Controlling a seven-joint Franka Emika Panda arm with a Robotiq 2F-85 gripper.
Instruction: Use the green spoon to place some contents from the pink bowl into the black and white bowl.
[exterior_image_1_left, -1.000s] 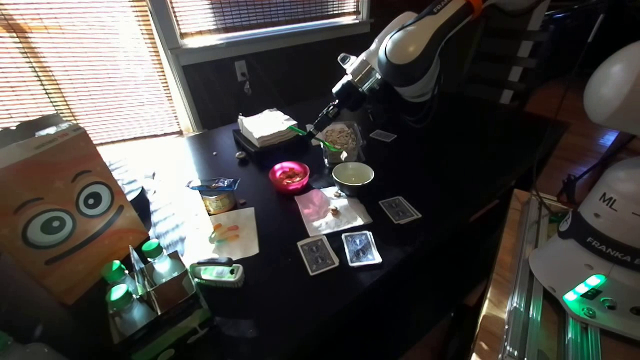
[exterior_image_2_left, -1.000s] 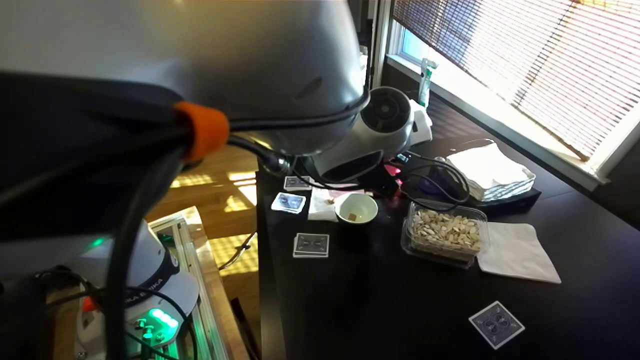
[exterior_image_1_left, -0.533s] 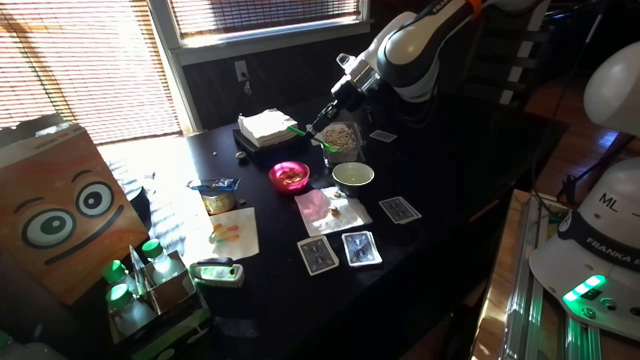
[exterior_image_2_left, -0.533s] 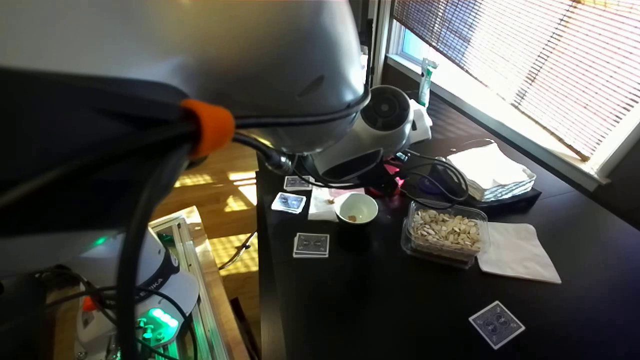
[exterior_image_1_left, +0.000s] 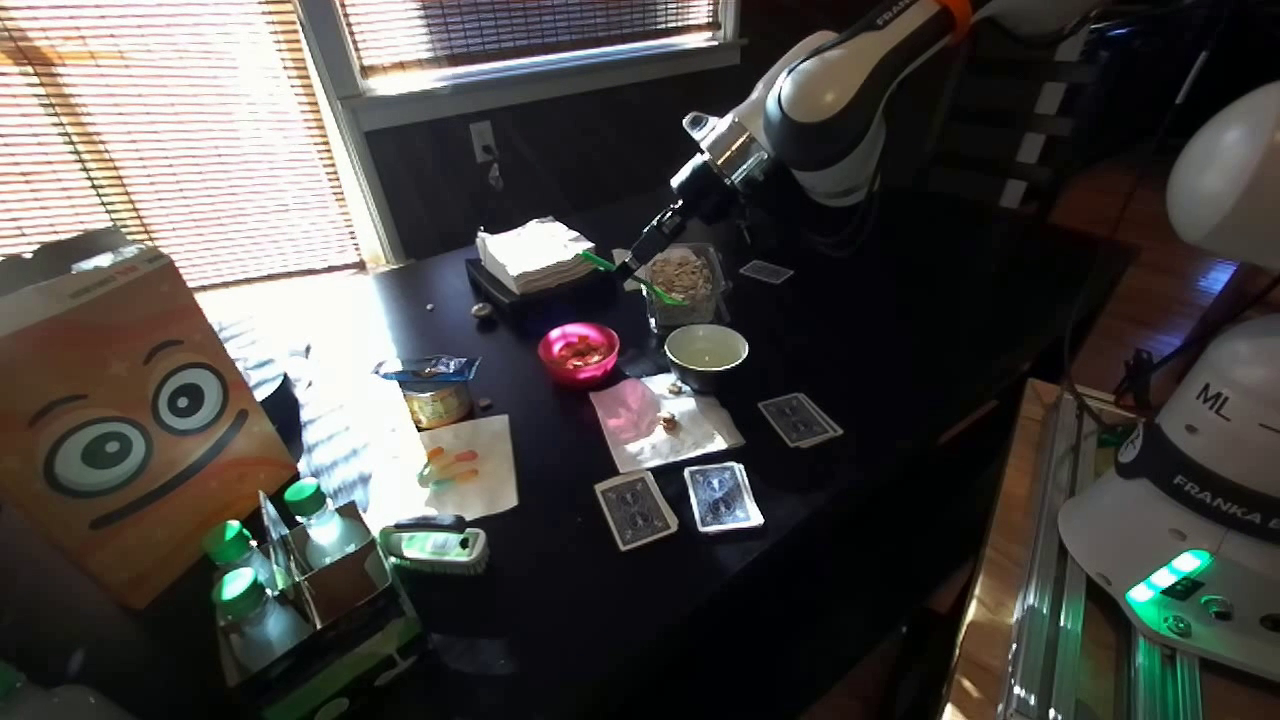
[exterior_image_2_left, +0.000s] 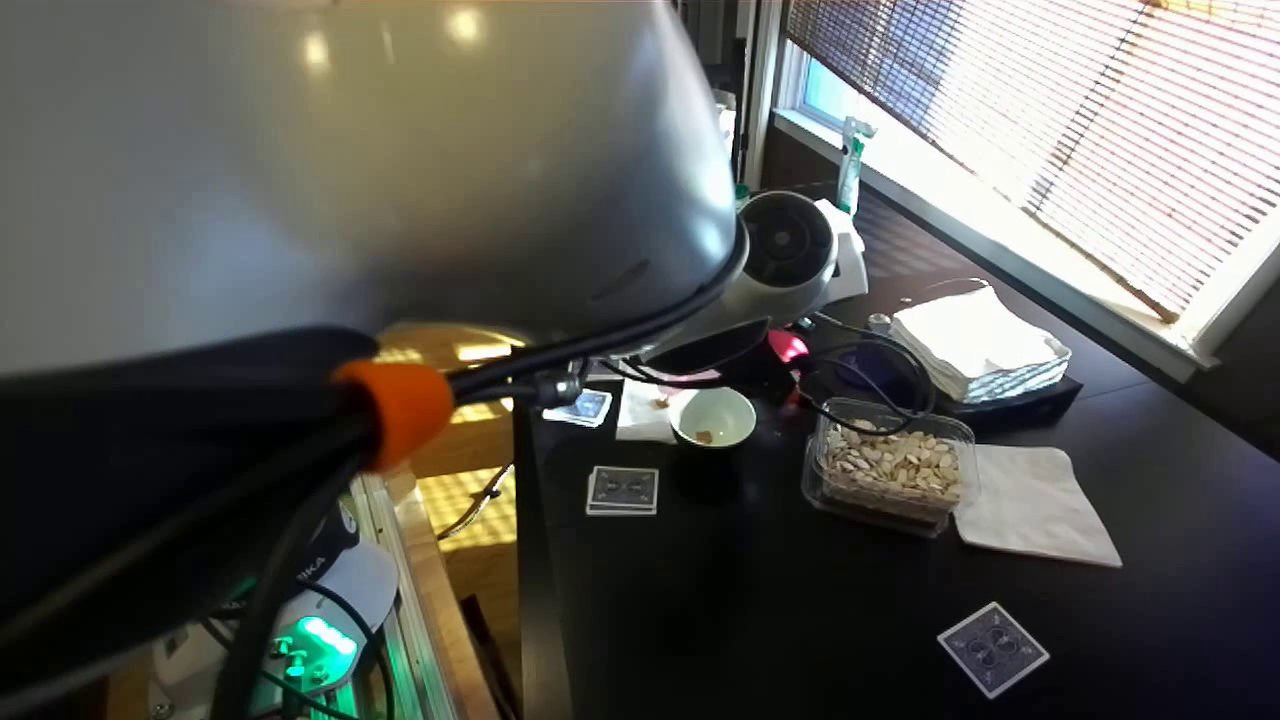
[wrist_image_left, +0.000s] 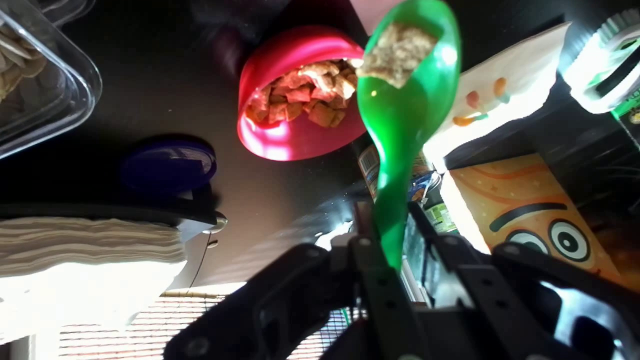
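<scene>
Green spoon (wrist_image_left: 397, 127), tan piece (wrist_image_left: 398, 54) in its scoop, clamped by the handle in the gripper (wrist_image_left: 391, 224) near the pink bowl (wrist_image_left: 310, 146). Brownish-red pieces (wrist_image_left: 306, 95) inside that bowl; black and white bowl (exterior_image_1_left: 706, 344) just beside it, apart, small brown piece (exterior_image_2_left: 704, 437) within.

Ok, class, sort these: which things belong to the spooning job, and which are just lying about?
Job: black robot gripper; shiny green spoon; round pink bowl; round bowl, dark outside, pale inside.
Lying about: clear plastic seed box; stacked white napkins; blue-backed playing cards; orange cartoon-faced box.
</scene>
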